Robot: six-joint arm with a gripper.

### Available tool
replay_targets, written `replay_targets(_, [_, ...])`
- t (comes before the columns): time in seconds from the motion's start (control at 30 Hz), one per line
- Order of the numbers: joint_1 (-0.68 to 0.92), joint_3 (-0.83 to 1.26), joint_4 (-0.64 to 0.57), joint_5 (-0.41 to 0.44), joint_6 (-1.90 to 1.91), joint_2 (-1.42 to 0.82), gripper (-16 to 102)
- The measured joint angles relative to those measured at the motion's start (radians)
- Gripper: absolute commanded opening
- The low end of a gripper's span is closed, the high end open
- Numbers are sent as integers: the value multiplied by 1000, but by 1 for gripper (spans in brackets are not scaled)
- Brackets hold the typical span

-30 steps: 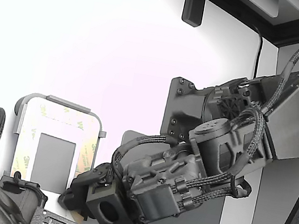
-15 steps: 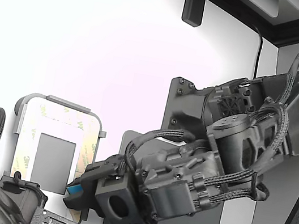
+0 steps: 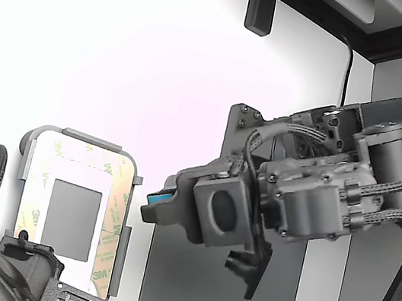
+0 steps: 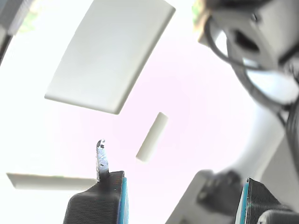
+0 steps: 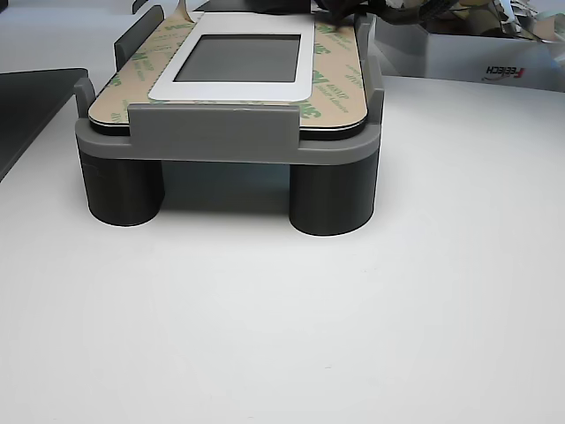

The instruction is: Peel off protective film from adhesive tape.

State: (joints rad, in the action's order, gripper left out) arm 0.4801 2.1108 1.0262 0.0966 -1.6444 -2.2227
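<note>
Yellow protective film (image 3: 113, 225) beside parted jaws

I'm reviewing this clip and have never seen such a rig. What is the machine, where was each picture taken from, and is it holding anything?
The dark cabled machine is a robot arm; its gripper hangs open above the white table, holding nothing visible. The exterior view looks down on the scene. The wrist view rides on the arm, showing blue-padded fingertips. The other view sits low on the table. A grey holder frame carries a plate edged with yellowish 3M protective film around a grey square. A dark-grey mat lies beside it.
</note>
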Motion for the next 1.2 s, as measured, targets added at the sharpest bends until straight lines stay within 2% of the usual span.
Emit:
replay_targets(0.1, [-55, 61, -5, 3, 91, -101, 85])
replay_targets(0.13, [-86, 92, -28, -18, 123, -143, 86])
replay_targets(0.17, [-120, 124, -58, -46, 161, -190, 100])
replay_targets(0.27, [-221, 233, -170, -114, 327, -350, 100])
replay_targets(0.37, [-327, 350, -225, -103, 571, -520, 100])
replay_targets(0.43, [-388, 410, -218, -83, 772, -618, 100])
replay_targets(0.57, [-466, 437, -117, -52, 1197, -707, 100])
replay_targets(0.67, [-523, 456, -54, -81, 1450, -709, 100])
replay_targets(0.77, [-538, 505, -48, -91, 1623, -709, 100])
replay_targets(0.9, [-568, 549, -52, -110, 1733, -709, 100])
replay_targets(1.2, [-568, 549, -55, -132, 1706, -709, 100])
